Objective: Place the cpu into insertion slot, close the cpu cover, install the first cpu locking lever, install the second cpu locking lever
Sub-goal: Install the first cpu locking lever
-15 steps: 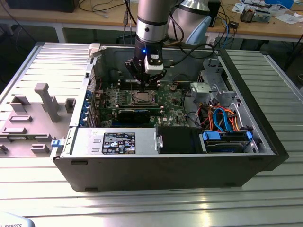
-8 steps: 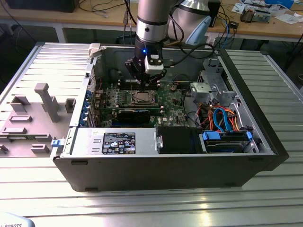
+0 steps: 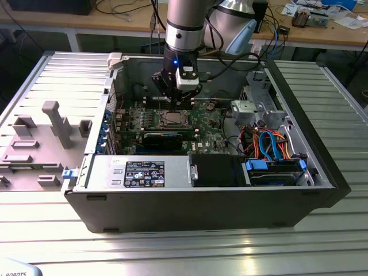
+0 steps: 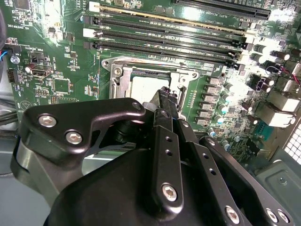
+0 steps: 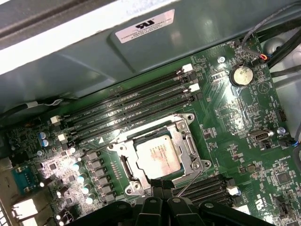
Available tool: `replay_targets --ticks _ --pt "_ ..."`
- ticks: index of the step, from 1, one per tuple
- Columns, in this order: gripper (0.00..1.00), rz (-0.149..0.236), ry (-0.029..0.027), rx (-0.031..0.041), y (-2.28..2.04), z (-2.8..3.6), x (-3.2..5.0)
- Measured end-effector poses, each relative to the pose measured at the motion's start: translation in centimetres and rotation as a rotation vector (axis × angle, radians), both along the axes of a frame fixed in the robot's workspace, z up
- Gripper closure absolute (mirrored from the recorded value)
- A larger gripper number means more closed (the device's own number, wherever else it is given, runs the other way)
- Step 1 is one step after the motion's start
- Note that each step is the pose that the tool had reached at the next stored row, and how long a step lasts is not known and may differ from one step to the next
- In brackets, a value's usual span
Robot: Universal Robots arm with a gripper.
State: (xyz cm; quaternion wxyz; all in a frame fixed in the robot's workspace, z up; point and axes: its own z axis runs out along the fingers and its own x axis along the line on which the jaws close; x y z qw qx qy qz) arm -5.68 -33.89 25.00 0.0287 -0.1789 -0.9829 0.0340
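Hovering just above the insertion slot [image 5: 157,157], gripper [image 5: 162,181] pressed together at its edge; cpu [image 5: 158,155] seated beneath closed cpu cover [image 5: 188,146], ready for locking.

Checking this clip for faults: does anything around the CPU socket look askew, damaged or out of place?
Nothing stands out. The cpu lies flat and square in the insertion slot, framed by the cpu cover; the gripper is at the socket's edge.
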Motion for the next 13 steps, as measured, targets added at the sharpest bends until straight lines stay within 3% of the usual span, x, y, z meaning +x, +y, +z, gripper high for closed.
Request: replay_targets --ticks 13 --pt "0.89 0.013 0.0000 0.0000 0.00 0.00 0.00"
